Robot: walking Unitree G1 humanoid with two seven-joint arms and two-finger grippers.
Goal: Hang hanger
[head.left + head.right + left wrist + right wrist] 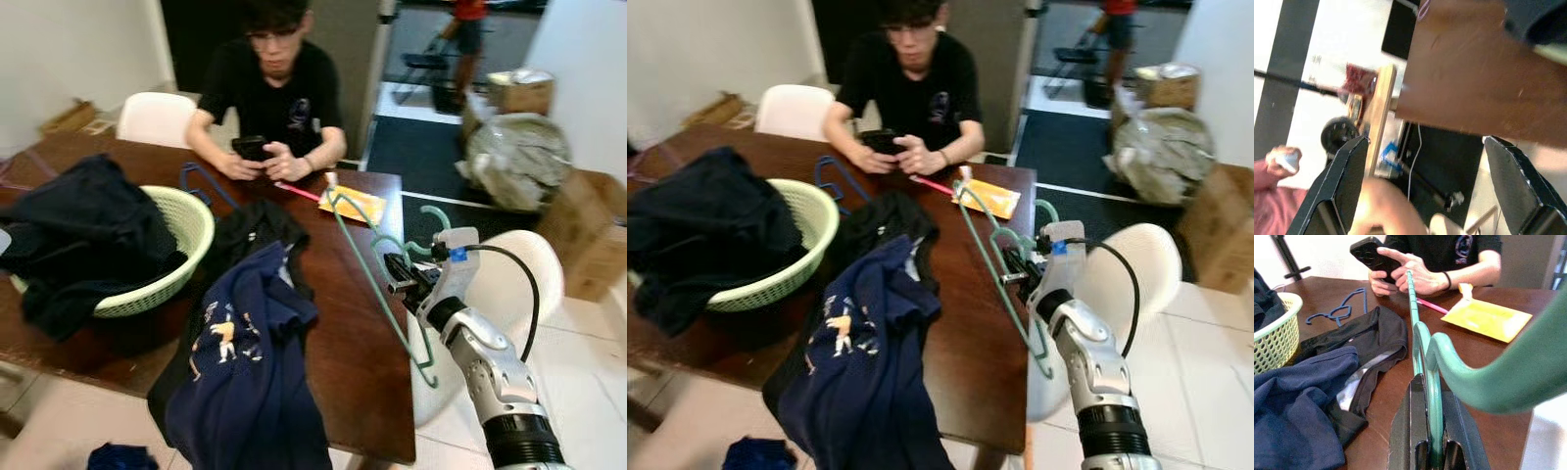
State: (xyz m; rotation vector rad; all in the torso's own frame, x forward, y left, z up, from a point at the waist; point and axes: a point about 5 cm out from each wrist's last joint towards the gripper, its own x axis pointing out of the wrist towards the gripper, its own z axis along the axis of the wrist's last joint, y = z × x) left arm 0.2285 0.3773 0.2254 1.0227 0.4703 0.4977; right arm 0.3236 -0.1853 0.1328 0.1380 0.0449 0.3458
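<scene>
Pinching the green hanger (1431, 382), the right gripper (400, 274) has its fingers closed tight.

Bare table edge (362, 392) beside navy garment (250, 382); basket (181, 245), seated person (274, 88) beyond

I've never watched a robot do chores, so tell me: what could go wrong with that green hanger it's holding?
The right gripper pinches the green hanger only by a thin bar, so it might twist or slip out. The hanger's far end reaches toward the person seated at the table, so a swing could brush their hands. Its loops could also snag the navy shirt.
</scene>
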